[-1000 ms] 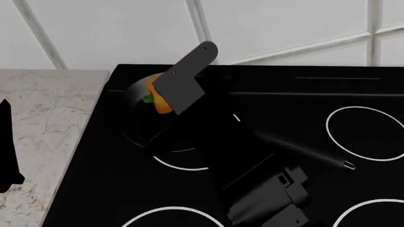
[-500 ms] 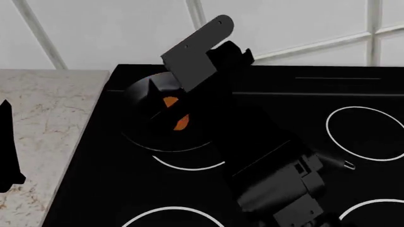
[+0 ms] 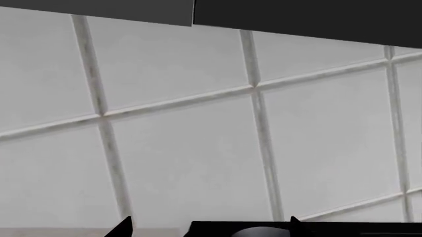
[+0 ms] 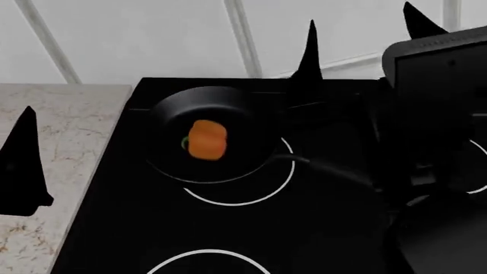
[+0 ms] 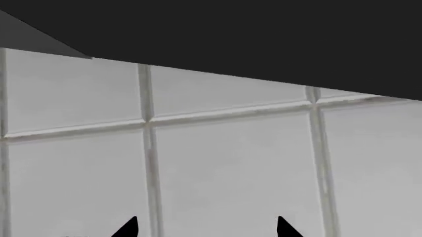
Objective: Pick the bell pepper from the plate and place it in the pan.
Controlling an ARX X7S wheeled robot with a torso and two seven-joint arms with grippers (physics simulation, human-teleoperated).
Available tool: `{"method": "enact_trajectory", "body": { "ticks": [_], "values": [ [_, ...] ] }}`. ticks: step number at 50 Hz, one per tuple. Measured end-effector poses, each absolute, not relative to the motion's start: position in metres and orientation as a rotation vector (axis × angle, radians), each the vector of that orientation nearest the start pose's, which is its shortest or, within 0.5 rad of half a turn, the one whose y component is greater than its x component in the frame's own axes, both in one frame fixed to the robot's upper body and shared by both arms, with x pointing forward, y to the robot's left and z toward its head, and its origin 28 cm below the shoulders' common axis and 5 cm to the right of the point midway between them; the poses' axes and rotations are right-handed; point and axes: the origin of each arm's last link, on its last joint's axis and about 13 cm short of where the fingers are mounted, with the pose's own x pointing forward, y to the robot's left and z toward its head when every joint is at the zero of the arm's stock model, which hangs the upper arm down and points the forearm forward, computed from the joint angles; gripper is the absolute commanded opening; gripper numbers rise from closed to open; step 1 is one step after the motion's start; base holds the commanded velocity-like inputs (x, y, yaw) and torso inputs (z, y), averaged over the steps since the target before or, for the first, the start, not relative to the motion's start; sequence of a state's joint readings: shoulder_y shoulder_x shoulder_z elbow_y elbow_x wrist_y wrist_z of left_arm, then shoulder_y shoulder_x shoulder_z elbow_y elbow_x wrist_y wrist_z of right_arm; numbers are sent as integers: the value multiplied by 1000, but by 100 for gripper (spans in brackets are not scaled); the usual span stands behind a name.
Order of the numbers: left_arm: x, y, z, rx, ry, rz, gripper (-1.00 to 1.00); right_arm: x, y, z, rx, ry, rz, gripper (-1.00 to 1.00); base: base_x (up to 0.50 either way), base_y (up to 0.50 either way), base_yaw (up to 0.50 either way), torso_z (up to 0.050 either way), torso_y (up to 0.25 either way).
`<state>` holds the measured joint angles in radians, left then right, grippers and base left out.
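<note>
Right end effector [image 4: 361,34] had lifted away from the pan [image 4: 209,140], fingers spread wide and empty, up at two o'clock. Pepper [image 4: 206,140] lay inside the pan, dead centre, stem pointing nine o'clock. Left end effector [image 3: 207,226] showed two tips parted, facing the tiles [image 3: 185,148].

Your pan's handle [image 4: 327,168] vanishes behind the right arm [image 4: 426,142] at four o'clock, and both wrist views crop each gripper to bare fingertips.
</note>
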<state>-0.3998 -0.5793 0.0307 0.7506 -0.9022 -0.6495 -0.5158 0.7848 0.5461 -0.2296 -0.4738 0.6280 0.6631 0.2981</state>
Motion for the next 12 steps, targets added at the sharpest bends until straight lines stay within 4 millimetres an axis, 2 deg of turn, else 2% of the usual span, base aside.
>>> {"method": "enact_trajectory", "body": {
  "ticks": [12],
  "values": [
    [213, 234, 201, -143, -313, -97, 100, 245, -140, 223, -65, -379, 61, 100, 0, 0, 0, 0, 0]
  ]
}}
